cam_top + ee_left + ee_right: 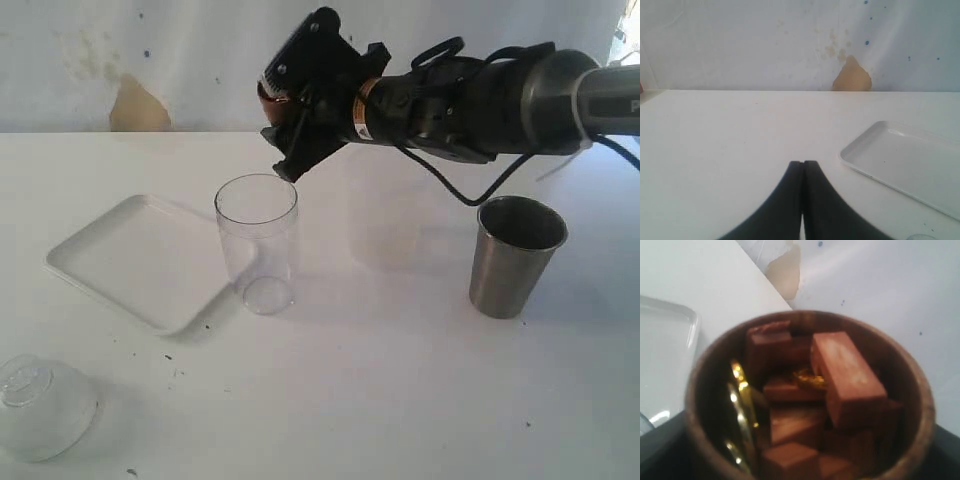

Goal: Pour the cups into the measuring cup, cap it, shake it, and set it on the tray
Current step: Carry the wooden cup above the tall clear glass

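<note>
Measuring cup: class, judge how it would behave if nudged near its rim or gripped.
The measuring cup stands tall, narrow and empty, so a push near the rim would probably tip it. Its smooth clear wall looks slippery to grip.

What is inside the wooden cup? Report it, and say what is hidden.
The wooden cup holds brown rectangular blocks and a few shiny gold pieces, piled together. The pile covers the cup's bottom, so anything beneath cannot be seen.
</note>
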Controlling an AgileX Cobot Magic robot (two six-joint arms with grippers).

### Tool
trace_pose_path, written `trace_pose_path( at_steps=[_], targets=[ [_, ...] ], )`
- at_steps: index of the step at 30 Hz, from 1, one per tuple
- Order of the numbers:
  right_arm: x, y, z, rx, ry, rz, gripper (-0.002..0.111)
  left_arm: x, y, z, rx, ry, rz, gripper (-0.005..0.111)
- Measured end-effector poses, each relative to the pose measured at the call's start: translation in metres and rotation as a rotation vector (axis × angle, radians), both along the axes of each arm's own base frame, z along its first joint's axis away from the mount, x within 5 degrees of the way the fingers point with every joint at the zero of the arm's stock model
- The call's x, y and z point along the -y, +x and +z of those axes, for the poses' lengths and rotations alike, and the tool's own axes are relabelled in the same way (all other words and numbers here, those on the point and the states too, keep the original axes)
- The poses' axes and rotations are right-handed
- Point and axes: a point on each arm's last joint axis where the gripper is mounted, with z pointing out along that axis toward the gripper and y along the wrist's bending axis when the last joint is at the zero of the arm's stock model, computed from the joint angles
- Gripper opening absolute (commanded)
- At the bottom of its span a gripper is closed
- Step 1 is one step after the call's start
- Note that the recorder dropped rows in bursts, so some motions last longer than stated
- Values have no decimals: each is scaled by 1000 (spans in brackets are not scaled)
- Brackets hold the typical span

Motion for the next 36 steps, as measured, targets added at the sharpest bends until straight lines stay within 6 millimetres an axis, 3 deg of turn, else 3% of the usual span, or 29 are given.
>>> trace_pose_path(
  at_steps=[13, 23, 36],
  targets=[
    [-2, 0, -3, 146, -221, 118, 0, 0, 0, 0, 0, 0, 0, 1],
    [1, -8, 25, 213, -216, 120, 0, 0, 0, 0, 0, 0, 0, 1],
    [2, -14, 8, 215, -351, 186, 0, 0, 0, 0, 0, 0, 0, 1]
  ],
)
